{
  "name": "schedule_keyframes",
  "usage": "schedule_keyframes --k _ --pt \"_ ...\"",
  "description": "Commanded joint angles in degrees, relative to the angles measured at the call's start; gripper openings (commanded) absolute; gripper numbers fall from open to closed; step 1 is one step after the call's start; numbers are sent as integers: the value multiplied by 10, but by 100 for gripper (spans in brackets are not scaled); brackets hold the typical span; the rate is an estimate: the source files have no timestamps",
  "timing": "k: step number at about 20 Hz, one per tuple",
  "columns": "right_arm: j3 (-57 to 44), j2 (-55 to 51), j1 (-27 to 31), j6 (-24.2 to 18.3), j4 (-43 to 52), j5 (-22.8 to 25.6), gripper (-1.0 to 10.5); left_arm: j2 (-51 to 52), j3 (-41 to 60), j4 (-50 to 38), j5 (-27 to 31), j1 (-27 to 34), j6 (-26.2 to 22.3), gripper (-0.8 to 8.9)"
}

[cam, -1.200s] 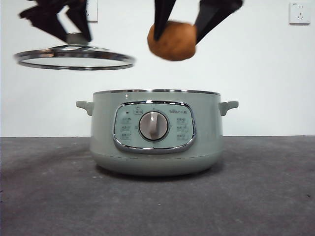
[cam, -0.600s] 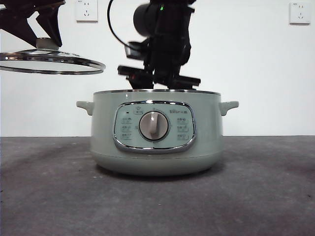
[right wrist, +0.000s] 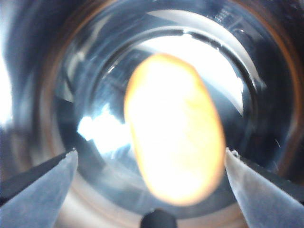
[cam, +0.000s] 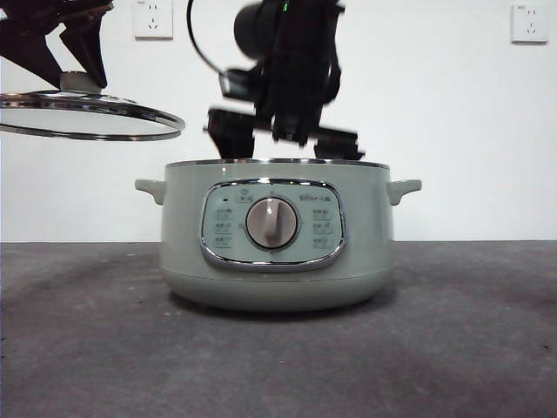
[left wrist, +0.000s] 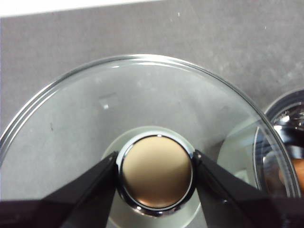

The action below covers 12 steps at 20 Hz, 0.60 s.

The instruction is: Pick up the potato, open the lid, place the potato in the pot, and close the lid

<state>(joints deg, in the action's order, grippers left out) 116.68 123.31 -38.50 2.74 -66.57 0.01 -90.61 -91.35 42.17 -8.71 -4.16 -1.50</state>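
Trouble could come from the lid (cam: 87,117): the left gripper (left wrist: 155,176) clamps only its round chrome-topped knob, holding it in the air off to one side of the pot (cam: 274,235), so a slip there would drop glass onto the table (cam: 470,348). Closing could also catch the steel rim if the lid comes down off-centre. The right gripper (right wrist: 151,161) hangs over the pot's mouth, jaws spread wide apart and clear of the potato (right wrist: 173,130), which seems to lie inside on the shiny bottom, though that view is blurred and glaring.
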Motion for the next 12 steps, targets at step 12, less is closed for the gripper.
schedule_keyframes --k 12 --pt "-48 -347 -5 5 -124 26 692 -14 -2 -13 -5 -203 1 -9"
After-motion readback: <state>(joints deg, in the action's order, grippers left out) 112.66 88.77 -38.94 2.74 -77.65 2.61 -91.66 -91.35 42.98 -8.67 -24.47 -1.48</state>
